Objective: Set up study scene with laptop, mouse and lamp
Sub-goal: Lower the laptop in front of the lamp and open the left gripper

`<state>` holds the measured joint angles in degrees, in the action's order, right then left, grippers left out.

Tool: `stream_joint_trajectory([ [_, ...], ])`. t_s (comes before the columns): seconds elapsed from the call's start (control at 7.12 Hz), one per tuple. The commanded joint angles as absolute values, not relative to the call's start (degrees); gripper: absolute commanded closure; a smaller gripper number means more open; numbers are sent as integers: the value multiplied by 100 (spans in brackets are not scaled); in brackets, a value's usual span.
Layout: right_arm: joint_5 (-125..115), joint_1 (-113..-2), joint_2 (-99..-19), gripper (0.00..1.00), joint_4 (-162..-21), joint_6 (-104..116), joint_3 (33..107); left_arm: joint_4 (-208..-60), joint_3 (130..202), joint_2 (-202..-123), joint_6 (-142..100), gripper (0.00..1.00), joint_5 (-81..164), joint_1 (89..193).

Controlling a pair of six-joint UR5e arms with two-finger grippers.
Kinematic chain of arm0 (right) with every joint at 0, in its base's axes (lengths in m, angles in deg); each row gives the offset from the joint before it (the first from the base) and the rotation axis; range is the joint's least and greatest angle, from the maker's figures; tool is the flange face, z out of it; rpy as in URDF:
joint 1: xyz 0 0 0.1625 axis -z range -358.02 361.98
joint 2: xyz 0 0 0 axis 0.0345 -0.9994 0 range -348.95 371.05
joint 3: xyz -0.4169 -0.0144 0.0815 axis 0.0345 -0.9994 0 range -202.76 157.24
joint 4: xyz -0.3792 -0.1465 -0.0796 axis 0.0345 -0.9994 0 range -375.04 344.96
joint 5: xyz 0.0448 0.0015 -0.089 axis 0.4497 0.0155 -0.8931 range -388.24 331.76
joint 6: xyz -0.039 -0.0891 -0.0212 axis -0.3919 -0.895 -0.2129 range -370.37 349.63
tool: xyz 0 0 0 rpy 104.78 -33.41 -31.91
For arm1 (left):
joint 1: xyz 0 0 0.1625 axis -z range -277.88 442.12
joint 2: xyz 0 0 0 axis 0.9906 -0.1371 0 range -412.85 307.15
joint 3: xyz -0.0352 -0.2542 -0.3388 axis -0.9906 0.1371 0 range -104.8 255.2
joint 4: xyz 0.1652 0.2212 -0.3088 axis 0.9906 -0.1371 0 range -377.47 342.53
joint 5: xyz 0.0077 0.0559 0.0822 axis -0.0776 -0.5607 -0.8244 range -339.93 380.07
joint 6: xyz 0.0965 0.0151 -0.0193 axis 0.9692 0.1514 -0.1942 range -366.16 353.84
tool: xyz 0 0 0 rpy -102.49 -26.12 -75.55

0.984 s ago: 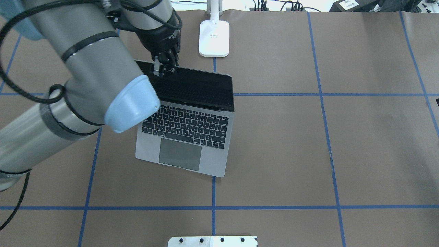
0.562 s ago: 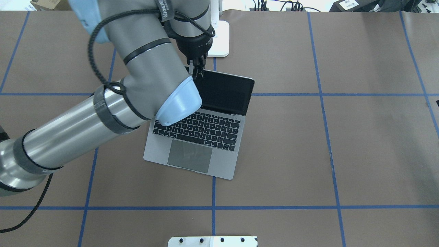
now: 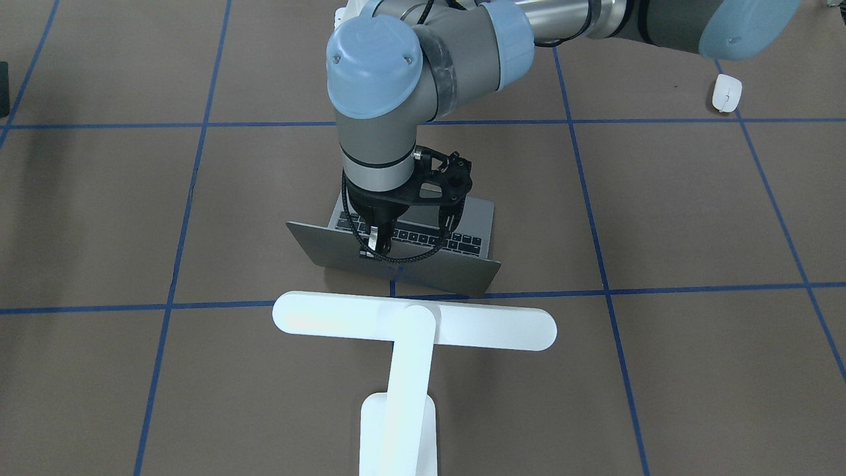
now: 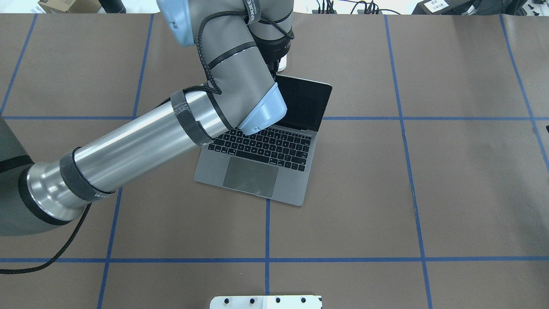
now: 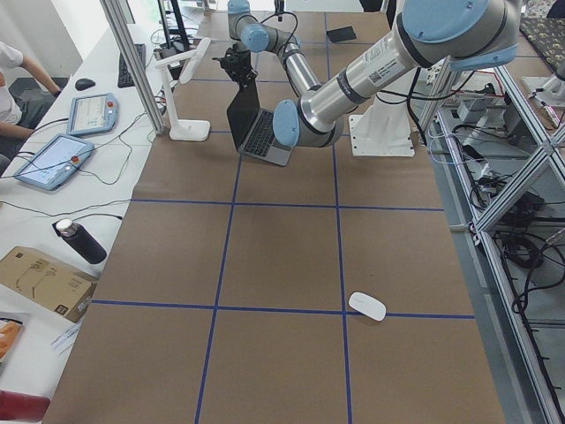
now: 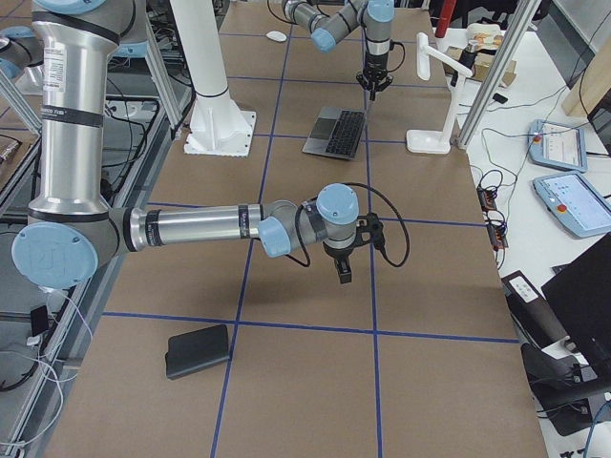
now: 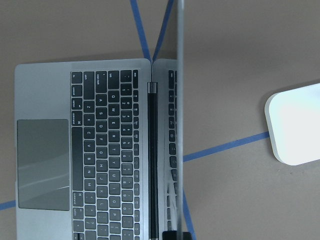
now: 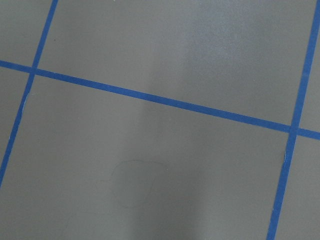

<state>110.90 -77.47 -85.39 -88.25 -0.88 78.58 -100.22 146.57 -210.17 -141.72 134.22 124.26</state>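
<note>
One shift: laptop (image 4: 251, 177) dragged rightward, lid about as steep as before, left tool (image 3: 377, 248) grasping lid.

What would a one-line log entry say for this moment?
left jaws: shut on laptop lid edge | laptop: open, lid about upright | lamp: beyond lid, apart | mouse: far on robot's left, untouched | right jaws: unclear

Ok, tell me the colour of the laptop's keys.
Black keys with white lettering, set in the grey laptop; clearest in the left wrist view.
</note>
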Motion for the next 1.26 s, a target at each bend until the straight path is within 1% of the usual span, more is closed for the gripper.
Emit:
stream_joint_trajectory([
  [0.0,11080,-7748,-8554,1,-8825,-88,7858,-10377,14288,-21070,-14212,100,13231,12474],
  [0.28,11072,-7748,-8571,1,-8825,-88,7849,-10483,14226,-21079,-14554,100,13151,12650],
  [0.42,11072,-7748,-8589,1,-8825,-88,7841,-10858,14026,-21079,-14990,100,13151,12764],
  [0.7,11072,-7748,-8589,1,-8825,-88,7841,-10967,13866,-21088,-15362,100,12976,12774],
  [0.98,11072,-7748,-8598,1,-8825,-88,7841,-11037,13857,-21097,-15452,100,12905,12800],
  [1.12,11072,-7748,-8598,1,-8825,-88,7806,-11046,13866,-21088,-15382,39,12905,12800],
])
